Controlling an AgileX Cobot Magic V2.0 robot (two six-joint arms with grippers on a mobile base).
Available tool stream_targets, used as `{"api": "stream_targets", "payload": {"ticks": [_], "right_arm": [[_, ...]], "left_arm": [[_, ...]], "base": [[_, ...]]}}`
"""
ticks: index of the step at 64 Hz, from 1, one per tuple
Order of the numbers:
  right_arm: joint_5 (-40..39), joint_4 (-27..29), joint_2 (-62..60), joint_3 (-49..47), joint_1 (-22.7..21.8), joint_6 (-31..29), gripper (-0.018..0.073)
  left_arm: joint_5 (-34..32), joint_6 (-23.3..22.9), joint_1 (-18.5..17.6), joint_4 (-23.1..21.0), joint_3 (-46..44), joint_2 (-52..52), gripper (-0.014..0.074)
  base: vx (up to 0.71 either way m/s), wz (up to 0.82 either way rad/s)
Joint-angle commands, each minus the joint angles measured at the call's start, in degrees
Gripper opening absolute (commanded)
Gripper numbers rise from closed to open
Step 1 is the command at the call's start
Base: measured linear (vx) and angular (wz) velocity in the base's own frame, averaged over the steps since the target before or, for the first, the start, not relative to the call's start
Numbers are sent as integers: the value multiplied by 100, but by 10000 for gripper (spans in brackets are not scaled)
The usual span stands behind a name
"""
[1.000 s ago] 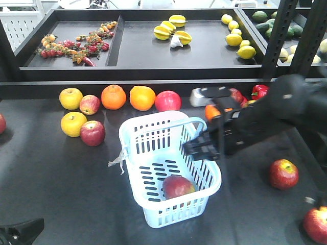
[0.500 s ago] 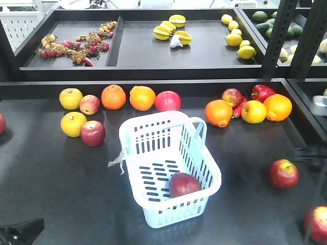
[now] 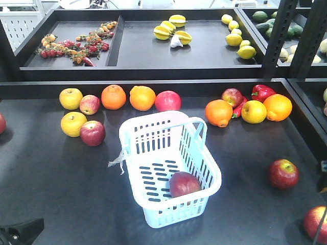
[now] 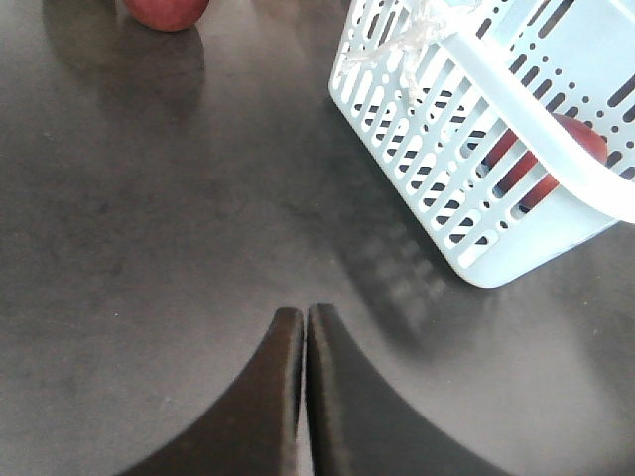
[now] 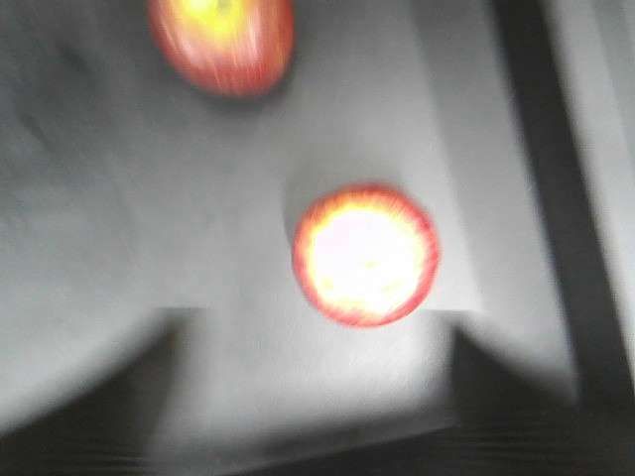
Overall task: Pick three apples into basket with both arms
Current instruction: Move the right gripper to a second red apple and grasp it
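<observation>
The light blue basket [image 3: 153, 132] stands mid-table with one dark red apple [image 3: 184, 184] lying in its near right corner. Two more red apples lie to the right, one [image 3: 284, 173] beside the basket and one [image 3: 317, 223] at the front right corner. The blurred right wrist view shows a glare-lit apple [image 5: 365, 254] just ahead of my right gripper [image 5: 313, 397], open and empty, and another apple [image 5: 222, 40] farther off. My left gripper [image 4: 304, 315] is shut on nothing, low over bare table left of the basket [image 4: 476, 149].
Along the back edge lie yellow apples [image 3: 70, 98], oranges [image 3: 113, 96], red apples [image 3: 92, 133] and a red pepper [image 3: 261, 92]. A raised black shelf [image 3: 153, 69] with starfruit and lemons runs behind. Black uprights [image 3: 278, 35] stand at the right.
My right arm, over the basket's right rim a second ago, has pulled away to the right and out of the front view. The apple in the basket shifted slightly. The left arm stayed put.
</observation>
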Motion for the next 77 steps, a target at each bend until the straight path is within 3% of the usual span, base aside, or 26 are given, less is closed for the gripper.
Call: {"api": "stream_targets", "payload": {"ticks": [1, 38, 61, 68, 77], "right_arm": [[-140, -23, 178, -143, -44, -43, 728], [-836, -850, 1748, -143, -44, 811, 690], [-1156, -860, 2297, -143, -44, 840, 674], [-1165, -860, 2363, -143, -44, 840, 642], [-1139, -860, 2363, -149, -44, 840, 512]], "left_arm": [[-316, -64, -6, -38, -122, -29, -8], [-316, -78, -6, -38, -122, -29, -8], [-316, -78, -6, -38, -122, -29, -8], [-316, -78, -6, -38, -122, -29, -8], [-316, -78, -6, -38, -122, -29, -8]], "base": [[0, 0], [0, 0], [0, 0], [0, 0], [0, 0]]}}
